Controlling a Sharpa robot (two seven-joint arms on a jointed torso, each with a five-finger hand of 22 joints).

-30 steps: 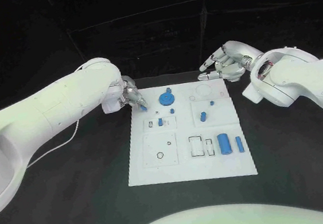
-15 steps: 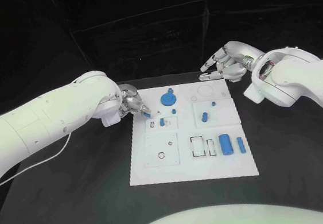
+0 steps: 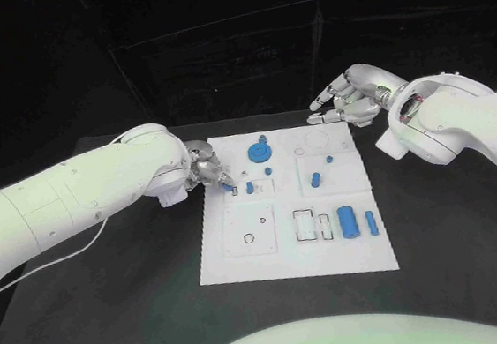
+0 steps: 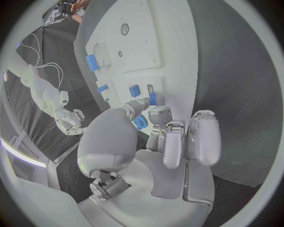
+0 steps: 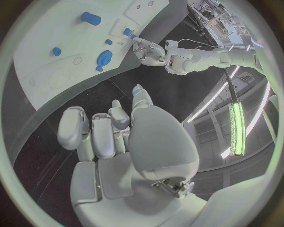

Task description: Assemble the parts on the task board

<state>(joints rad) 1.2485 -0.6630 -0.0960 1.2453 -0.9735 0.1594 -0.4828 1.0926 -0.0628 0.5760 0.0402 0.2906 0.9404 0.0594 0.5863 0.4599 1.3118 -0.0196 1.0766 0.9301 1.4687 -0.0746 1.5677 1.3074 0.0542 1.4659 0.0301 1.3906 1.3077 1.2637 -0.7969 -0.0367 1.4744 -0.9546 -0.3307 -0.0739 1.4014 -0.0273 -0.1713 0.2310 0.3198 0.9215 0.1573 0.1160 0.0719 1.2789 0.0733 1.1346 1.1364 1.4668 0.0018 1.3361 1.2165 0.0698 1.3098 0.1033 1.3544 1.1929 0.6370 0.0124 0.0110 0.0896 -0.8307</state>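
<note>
Fingers (image 3: 213,171) of the left hand (image 3: 203,163) pinched a small blue part (image 3: 227,186) at their tips, and over the last second that hand had carried it from the far left corner of the task board (image 3: 251,259) inward, so the part now hung just above the small square recesses (image 3: 249,188) directly beneath the fingertips. Beyond it lay the round blue knob (image 3: 256,149), and nearer the front, to the right, the blue cylinder (image 3: 346,221). By my reading insertion was next, while the right hand (image 3: 349,99) had stayed empty, fingers loosely apart, off the board's far right corner.
</note>
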